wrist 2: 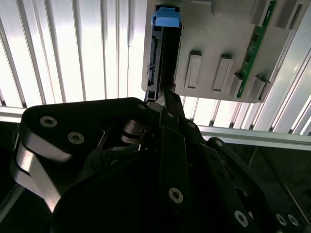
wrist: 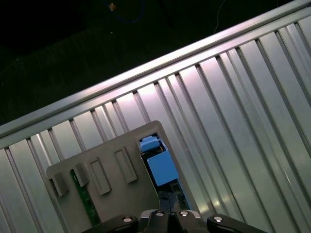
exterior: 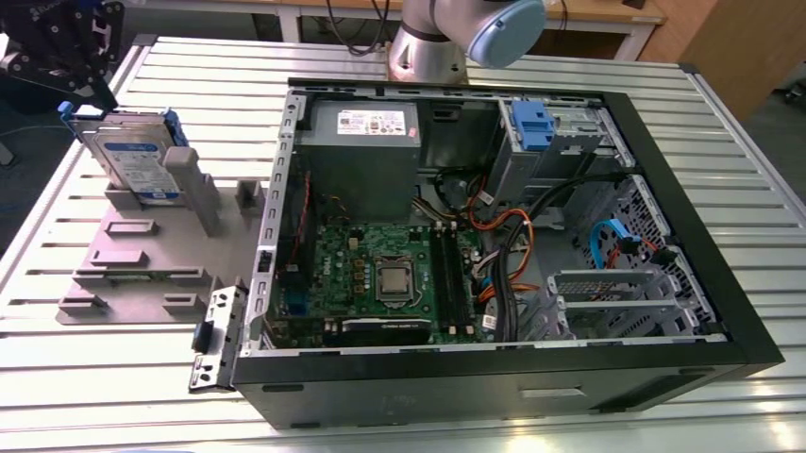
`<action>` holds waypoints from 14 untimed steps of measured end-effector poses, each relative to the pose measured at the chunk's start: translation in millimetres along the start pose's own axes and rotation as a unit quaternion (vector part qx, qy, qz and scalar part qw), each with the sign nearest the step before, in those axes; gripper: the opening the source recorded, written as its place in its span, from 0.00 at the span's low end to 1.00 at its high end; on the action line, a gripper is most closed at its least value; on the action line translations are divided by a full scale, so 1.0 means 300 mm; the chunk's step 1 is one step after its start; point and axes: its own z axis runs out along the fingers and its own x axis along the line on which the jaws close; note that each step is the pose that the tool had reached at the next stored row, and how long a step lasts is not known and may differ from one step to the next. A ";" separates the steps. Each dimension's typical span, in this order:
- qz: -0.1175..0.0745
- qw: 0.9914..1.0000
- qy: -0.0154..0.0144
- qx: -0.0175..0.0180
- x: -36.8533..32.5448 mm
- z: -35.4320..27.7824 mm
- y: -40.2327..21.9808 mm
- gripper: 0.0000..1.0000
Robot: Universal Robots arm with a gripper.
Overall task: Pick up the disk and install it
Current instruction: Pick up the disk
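Standing on its edge, the disk (exterior: 136,156) sits in a slot of the grey fixture plate (exterior: 139,255), which lies on the slatted metal table (exterior: 126,415) just outside the open computer case (exterior: 504,377), off the case's wall on the exterior view's left. The black gripper (exterior: 86,102) hangs right over the disk's far top corner, on the side away from the case; whether it is spread or clamped on the disk cannot be told. In both wrist views the gripper (wrist 2: 167,97) (wrist: 167,216) lines up with the disk (wrist 2: 163,53) (wrist: 160,167), whose blue carrier frames its edge. A green circuit board (wrist 2: 255,43) stands in another slot of the plate. A grey upright post (exterior: 183,184) rises between the disk and the case, just beside the disk. Inside the case, the power supply (exterior: 359,142) fills the far corner nearest the plate. The drive cage (exterior: 573,132) with its blue clip (exterior: 531,127) sits at the opposite far corner, and orange and black cables (exterior: 504,236) trail in front of it above the motherboard (exterior: 391,274). The disk's white-and-blue label and the power supply's white sticker carry print that cannot be made out.
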 end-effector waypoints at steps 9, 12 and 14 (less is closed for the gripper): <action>-0.003 1.000 0.000 0.000 0.000 0.000 0.000 0.11; -0.004 1.000 0.000 0.000 0.000 0.000 0.000 0.11; -0.004 1.000 0.000 0.000 0.000 0.000 0.000 0.11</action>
